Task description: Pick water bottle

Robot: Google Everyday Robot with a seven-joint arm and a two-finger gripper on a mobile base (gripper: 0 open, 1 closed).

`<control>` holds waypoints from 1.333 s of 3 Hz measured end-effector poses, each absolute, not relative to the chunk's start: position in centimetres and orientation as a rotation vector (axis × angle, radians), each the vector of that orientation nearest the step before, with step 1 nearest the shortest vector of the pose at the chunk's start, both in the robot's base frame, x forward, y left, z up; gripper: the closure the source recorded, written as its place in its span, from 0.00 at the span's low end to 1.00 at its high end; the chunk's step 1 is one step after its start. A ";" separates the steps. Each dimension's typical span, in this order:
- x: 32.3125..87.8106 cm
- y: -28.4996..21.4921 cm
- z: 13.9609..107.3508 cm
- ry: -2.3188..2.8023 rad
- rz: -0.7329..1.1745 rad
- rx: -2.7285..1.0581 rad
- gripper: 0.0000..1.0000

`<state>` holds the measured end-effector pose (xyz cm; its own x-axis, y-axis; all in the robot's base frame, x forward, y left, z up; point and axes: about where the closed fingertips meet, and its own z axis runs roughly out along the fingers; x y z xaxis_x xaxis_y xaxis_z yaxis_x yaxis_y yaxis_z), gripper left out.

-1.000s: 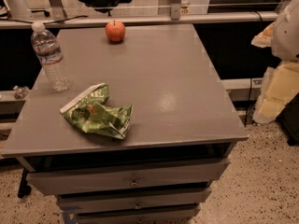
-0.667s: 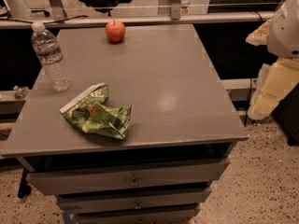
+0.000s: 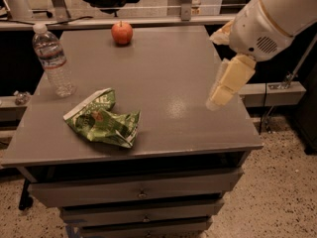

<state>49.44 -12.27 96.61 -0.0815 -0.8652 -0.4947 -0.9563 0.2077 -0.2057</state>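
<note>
The water bottle (image 3: 52,61) is a clear ribbed plastic bottle with a white cap and a pale label band. It stands upright near the left edge of the grey table top (image 3: 168,68). My gripper (image 3: 219,94) comes in from the upper right on a white arm (image 3: 272,19). It hangs over the right side of the table, far to the right of the bottle and touching nothing.
A red apple (image 3: 122,32) sits at the back of the table. A crumpled green chip bag (image 3: 101,119) lies front left, just below the bottle. Drawers (image 3: 141,192) run under the top. A shelf rail and chair base stand behind.
The arm has swung left, from beside the table's right edge to over its right side. The bottle, apple and bag have not moved.
</note>
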 end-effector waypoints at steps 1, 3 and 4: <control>51.9 -6.9 96.5 1.869 0.378 -1.616 0.00; 53.1 -2.2 97.3 1.784 0.568 -1.470 0.00; 53.9 -0.2 95.5 1.737 0.617 -1.460 0.00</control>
